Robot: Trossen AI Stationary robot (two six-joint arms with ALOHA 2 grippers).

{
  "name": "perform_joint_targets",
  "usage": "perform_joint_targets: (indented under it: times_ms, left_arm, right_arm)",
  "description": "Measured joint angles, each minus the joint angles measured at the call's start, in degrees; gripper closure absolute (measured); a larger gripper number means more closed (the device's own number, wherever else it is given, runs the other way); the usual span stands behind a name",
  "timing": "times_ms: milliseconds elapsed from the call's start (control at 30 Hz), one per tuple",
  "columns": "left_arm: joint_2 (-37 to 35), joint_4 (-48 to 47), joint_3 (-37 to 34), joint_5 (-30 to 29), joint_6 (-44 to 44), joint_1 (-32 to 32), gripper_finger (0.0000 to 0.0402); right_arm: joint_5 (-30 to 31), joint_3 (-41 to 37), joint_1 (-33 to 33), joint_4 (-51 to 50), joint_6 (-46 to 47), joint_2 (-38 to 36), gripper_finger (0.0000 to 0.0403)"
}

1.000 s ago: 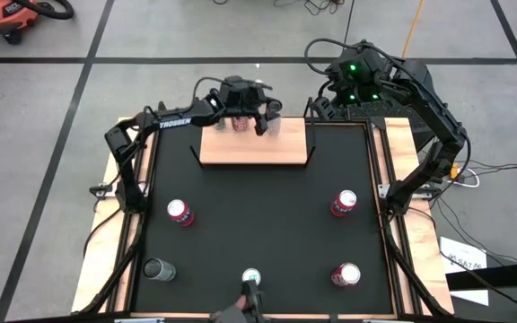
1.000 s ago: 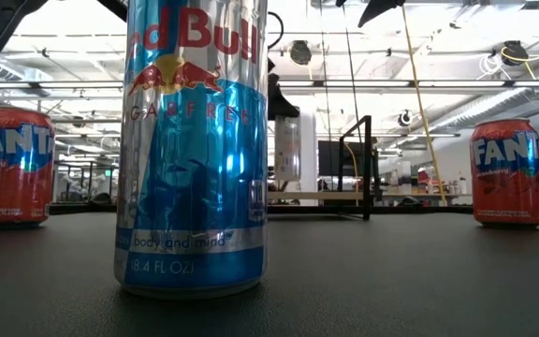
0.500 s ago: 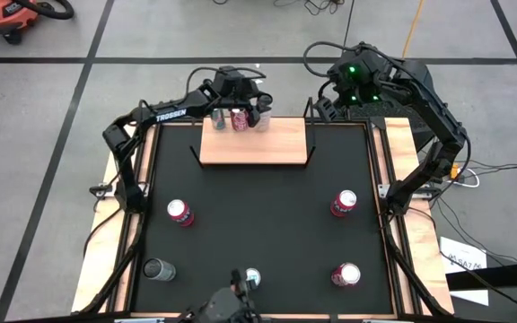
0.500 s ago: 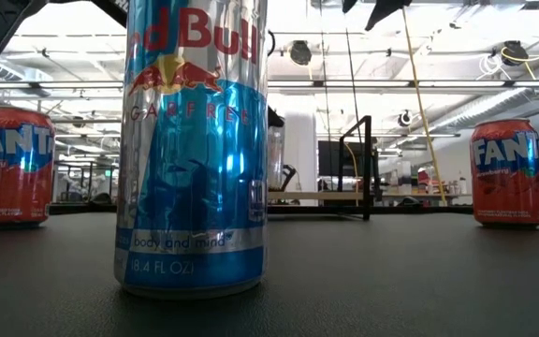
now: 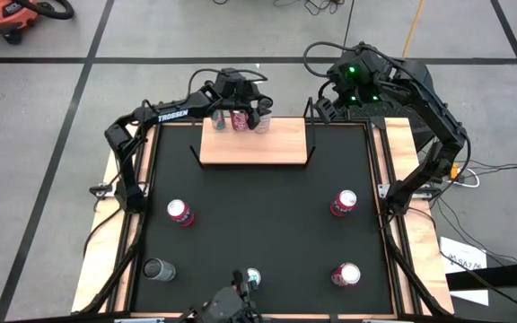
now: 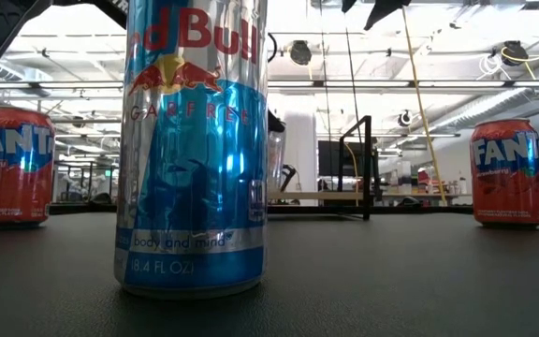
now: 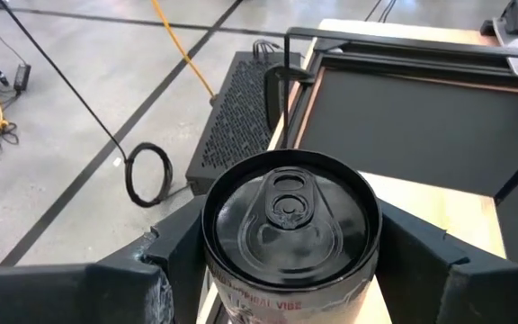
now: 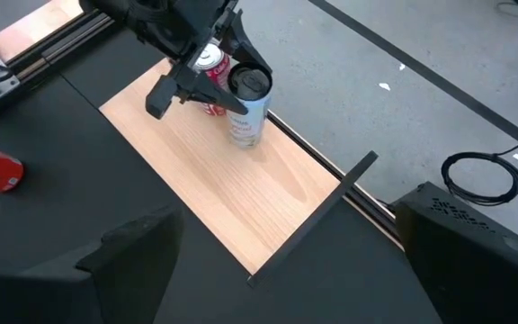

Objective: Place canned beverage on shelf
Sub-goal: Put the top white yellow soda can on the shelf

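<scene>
**Left hand holding a can upright on the wooden shelf**

The scene is a workshop with a grey concrete floor crossed by dark lines, cables trailing over it. In the middle stands a black tabletop (image 5: 267, 215) with wooden side strips. The landmark is the shelf (image 5: 267, 148), a pale wood board with black wire brackets, lying at the tabletop's far edge.

On the shelf's far middle part, the left hand (image 5: 238, 115) is clamped around a silver can (image 8: 245, 108) with a dark lid; its two fingers press the can's sides just below the rim. The can stands upright on the board, just beside a red can (image 8: 212, 67) already there.

The silver can is probably light, rigid if full, smooth and slippery, and easily dented. A grip across the middle of the body, with modest squeeze, looks safest.

The right hand (image 5: 326, 109) waits with fingers wide apart, just past the shelf's right end.

Nearer than the shelf, well apart from it, stand three red cans, one dark-topped can and a tall blue-and-silver can (image 6: 195, 140).
</scene>
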Motion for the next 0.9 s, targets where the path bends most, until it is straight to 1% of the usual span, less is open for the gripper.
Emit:
perform_joint_targets:
  times_ms: [367,433,667,767,900]
  left_arm:
    - [0.22,0.01,0.00,-0.12,-0.09,-0.13,0.0156]
    - [0.22,-0.05,0.00,-0.15,-0.10,-0.13,0.0145]
    - [0.31,-2.20,0.02,-1.41,-0.09,-0.13,0.0082]
    - [-0.18,-2.04,0.13,-1.52,0.01,-0.15,0.0071]
    - [-1.50,-2.07,0.13,-1.57,0.14,-0.24,0.0069]
  right_arm:
    - [-0.07,0.00,0.13,-0.02,0.04,0.00,0.0009]
    - [-0.07,0.00,0.13,-0.02,0.04,0.00,0.0009]
    - [-0.09,0.00,0.13,0.00,0.07,0.00,0.0009]
    - [-0.11,0.00,0.13,0.00,0.07,0.00,0.0009]
    - [-0.10,0.00,0.13,0.54,0.09,0.00,0.0009]
